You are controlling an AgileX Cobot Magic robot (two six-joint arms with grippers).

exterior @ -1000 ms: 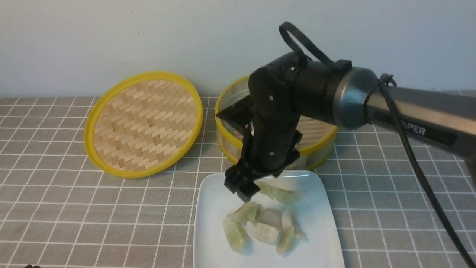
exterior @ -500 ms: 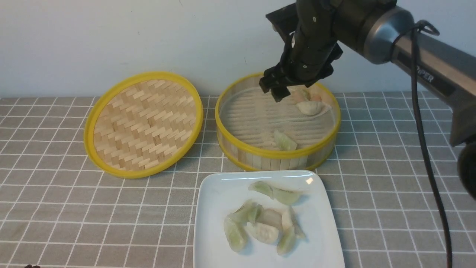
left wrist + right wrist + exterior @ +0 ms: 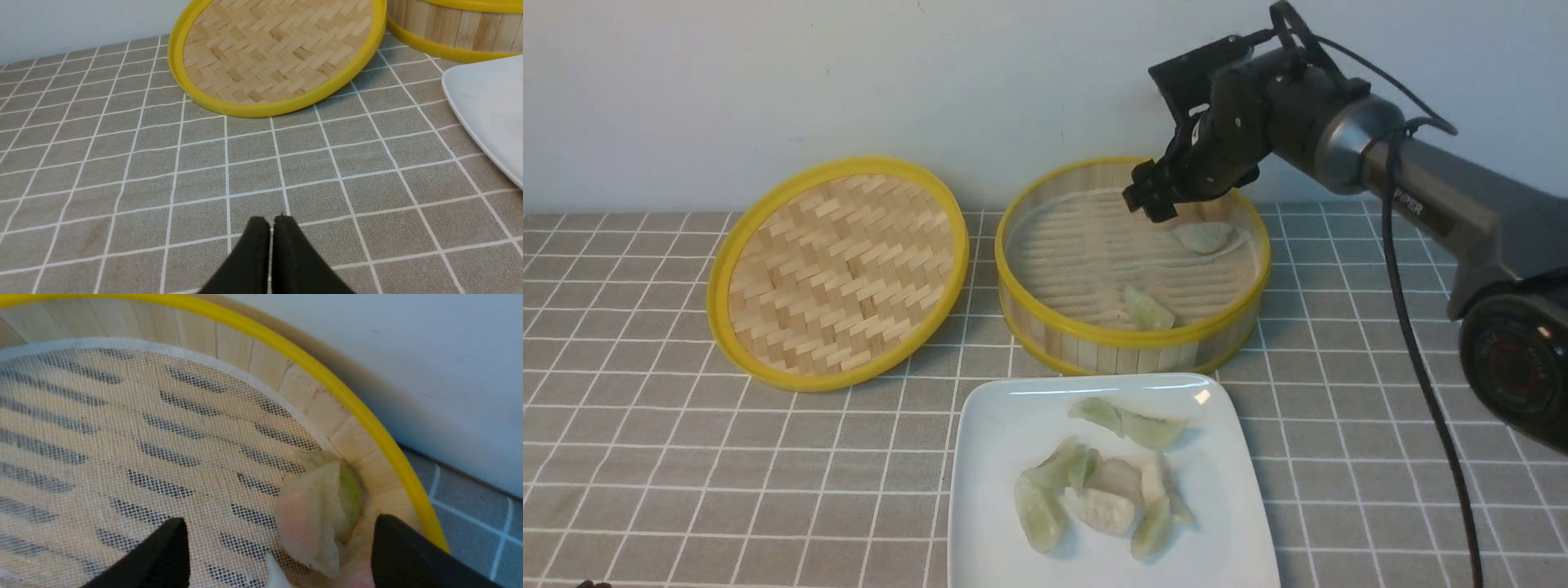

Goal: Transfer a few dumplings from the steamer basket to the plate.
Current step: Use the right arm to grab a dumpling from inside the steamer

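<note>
Near the woven lid (image 3: 837,269), low over the checked cloth (image 3: 122,163), the left gripper (image 3: 270,222) is pinched together, empty. Several dumplings (image 3: 1098,490) lie on the plate (image 3: 988,457). Rightward, the right gripper (image 3: 1150,200) hangs spread inside the steamer basket (image 3: 1127,339). A pinkish dumpling (image 3: 304,522) sits straight ahead between its tips against the far wall. Its lower end is cut off and its long axis is unclear.

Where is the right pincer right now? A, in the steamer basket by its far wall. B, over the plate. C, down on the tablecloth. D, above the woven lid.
A: the right pincer is open inside the steamer basket near its far wall, facing a pinkish dumpling there.
</note>
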